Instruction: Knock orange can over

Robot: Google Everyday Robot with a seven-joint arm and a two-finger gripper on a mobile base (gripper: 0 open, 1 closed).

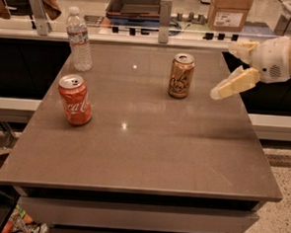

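Right of the upright orange can (181,77), top skyward: tool (221,69), fingers (236,83) apart.

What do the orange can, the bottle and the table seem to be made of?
The orange can: likely aluminium, glossy, silver top. The bottle: clear plastic, see-through, with a label. The table: smooth brown stone or laminate, reflecting lights. The gripper, open, right of the can: cream, matte, probably plastic.

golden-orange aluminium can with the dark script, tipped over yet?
No, the golden-orange can stands upright on the brown table, and the cream gripper hangs apart from it near the table's right edge.
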